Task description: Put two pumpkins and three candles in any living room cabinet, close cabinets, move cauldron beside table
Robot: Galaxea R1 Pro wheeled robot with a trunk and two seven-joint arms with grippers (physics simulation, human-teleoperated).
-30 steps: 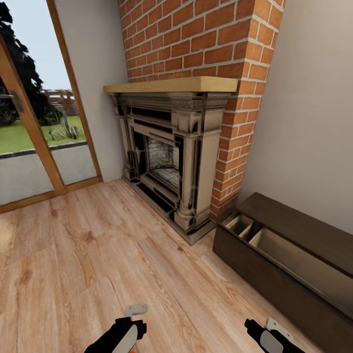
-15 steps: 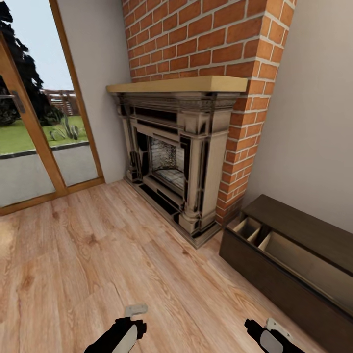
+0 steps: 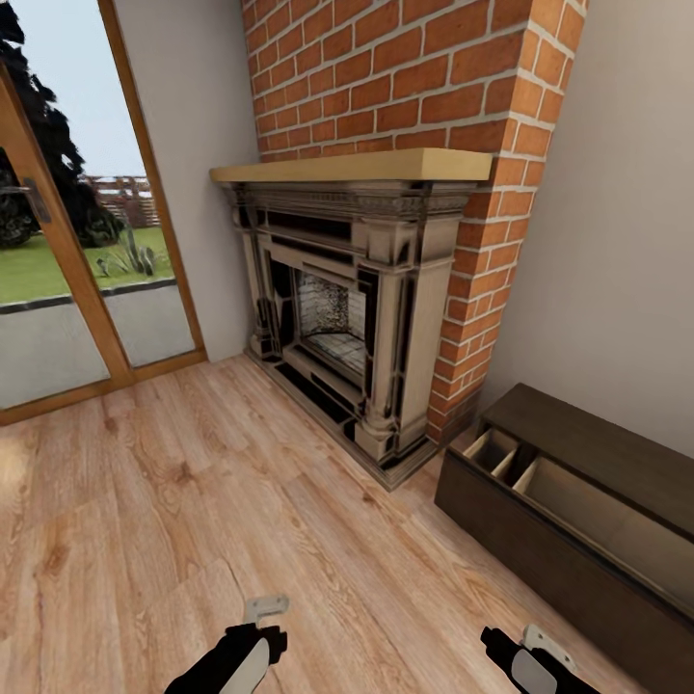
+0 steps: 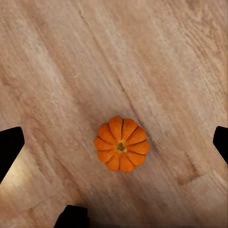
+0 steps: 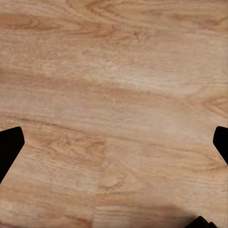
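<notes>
The left gripper's fingers (image 4: pixel 9 147) were spread wide above a pumpkin (image 4: pixel 121 143) sitting on the wood floor (image 4: pixel 156 57), gripping nothing. The right gripper's fingers (image 5: pixel 10 145) were equally wide and empty. The cabinet (image 3: pixel 578 520) stood open beside the brick fireplace (image 3: pixel 357 308).

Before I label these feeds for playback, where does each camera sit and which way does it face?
Head view: high on the robot, looking forward and down at the fireplace, the open cabinet and both arms at the lower edge.
Left wrist view: on the left arm, looking down at a pumpkin on the floor, dark fingertips at the edges.
Right wrist view: on the right arm, looking down at bare floor.
All three share the plank floor.
</notes>
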